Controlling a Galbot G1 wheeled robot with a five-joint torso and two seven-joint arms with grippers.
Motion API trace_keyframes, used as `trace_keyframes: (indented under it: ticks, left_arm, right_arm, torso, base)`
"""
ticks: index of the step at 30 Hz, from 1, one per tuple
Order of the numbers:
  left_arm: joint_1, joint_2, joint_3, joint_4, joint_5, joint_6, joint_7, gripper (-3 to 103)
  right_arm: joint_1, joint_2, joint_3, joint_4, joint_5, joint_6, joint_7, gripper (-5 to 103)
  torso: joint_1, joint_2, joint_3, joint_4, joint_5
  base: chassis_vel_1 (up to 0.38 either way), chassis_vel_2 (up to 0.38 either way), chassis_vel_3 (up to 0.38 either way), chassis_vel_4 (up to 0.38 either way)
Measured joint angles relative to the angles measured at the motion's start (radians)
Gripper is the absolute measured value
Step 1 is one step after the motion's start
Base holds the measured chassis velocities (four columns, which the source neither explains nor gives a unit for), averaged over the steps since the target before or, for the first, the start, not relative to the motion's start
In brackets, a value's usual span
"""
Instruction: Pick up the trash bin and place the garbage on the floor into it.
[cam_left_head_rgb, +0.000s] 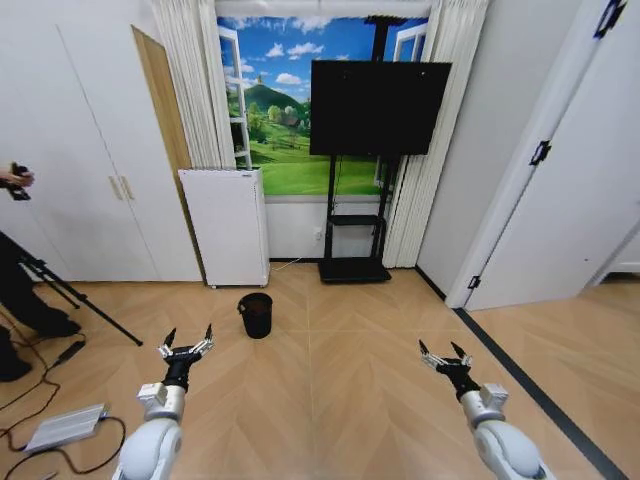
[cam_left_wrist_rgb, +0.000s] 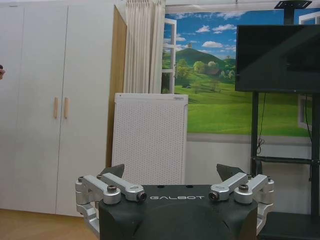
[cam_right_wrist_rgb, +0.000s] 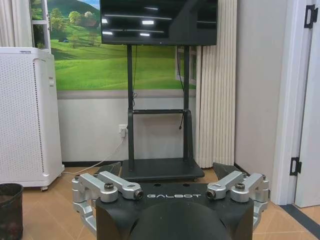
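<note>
The trash bin (cam_left_head_rgb: 256, 314) is a small round black mesh basket standing upright on the parquet floor (cam_left_head_rgb: 340, 390) in front of the white air purifier; its side also shows in the right wrist view (cam_right_wrist_rgb: 10, 210). My left gripper (cam_left_head_rgb: 187, 346) is open and held above the floor, nearer to me and left of the bin. My right gripper (cam_left_head_rgb: 446, 355) is open too, far to the bin's right. Both hold nothing. In the wrist views each gripper (cam_left_wrist_rgb: 171, 172) (cam_right_wrist_rgb: 168, 169) has its fingers spread. The garbage is out of view.
A white air purifier (cam_left_head_rgb: 226, 226) stands against the back wall, with a TV on a black stand (cam_left_head_rgb: 355, 270) beside it. A tripod leg (cam_left_head_rgb: 80, 300), cables and a grey device (cam_left_head_rgb: 65, 428) lie at the left. A dark strip (cam_left_head_rgb: 530, 385) runs along the right.
</note>
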Motion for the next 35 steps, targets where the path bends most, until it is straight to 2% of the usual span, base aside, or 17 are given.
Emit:
trace_keyframes:
  ticks: [1,2,3,6,8,11,17,35]
  left_arm:
    - [0.0,0.0,0.0,0.0,0.0,0.0,0.0,100]
    - [0.0,0.0,0.0,0.0,0.0,0.0,0.0,100]
    - [0.0,0.0,0.0,0.0,0.0,0.0,0.0,100]
    - [0.0,0.0,0.001,0.0,0.0,0.0,0.0,100]
    - [-0.001,0.0,0.001,0.0,0.0,0.0,0.0,100]
    - [-0.001,0.0,0.001,0.0,0.0,0.0,0.0,100]
    - [0.0,0.0,0.0,0.0,0.0,0.0,0.0,100]
    - [0.0,0.0,0.0,0.0,0.0,0.0,0.0,100]
  right_arm:
    - [0.0,0.0,0.0,0.0,0.0,0.0,0.0,100]
    - [0.0,0.0,0.0,0.0,0.0,0.0,0.0,100]
    - [0.0,0.0,0.0,0.0,0.0,0.0,0.0,100]
    - [0.0,0.0,0.0,0.0,0.0,0.0,0.0,100]
    - [0.0,0.0,0.0,0.0,0.0,0.0,0.0,100]
    - [0.001,0.0,0.0,0.0,0.0,0.0,0.0,100]
    - [0.0,0.0,0.0,0.0,0.0,0.0,0.0,100]
    - [0.0,0.0,0.0,0.0,0.0,0.0,0.0,100]
  torso:
    - [0.0,0.0,0.0,0.0,0.0]
    - [0.0,0.0,0.0,-0.0014,0.0017]
    - [0.0,0.0,0.0,-0.0017,0.0029]
    - [0.001,-0.001,0.0,-0.0014,0.0008]
    - [0.001,-0.001,0.001,-0.0011,0.0022]
    - [0.002,-0.001,0.001,-0.0005,0.001]
    - [0.001,-0.001,0.0,-0.0012,0.0016]
    - [0.001,-0.001,0.0,-0.001,0.0015]
  base:
    - [0.153,-0.193,-0.166,0.15]
    - [0.069,-0.004,-0.166,0.059]
    - [0.069,-0.026,-0.077,0.059]
    - [-0.009,-0.011,-0.021,-0.001]
    - [-0.086,0.074,0.106,-0.061]
    - [-0.073,0.074,0.101,-0.058]
    - [-0.014,0.024,0.012,-0.015]
    - [0.0,0.0,0.0,0.0]
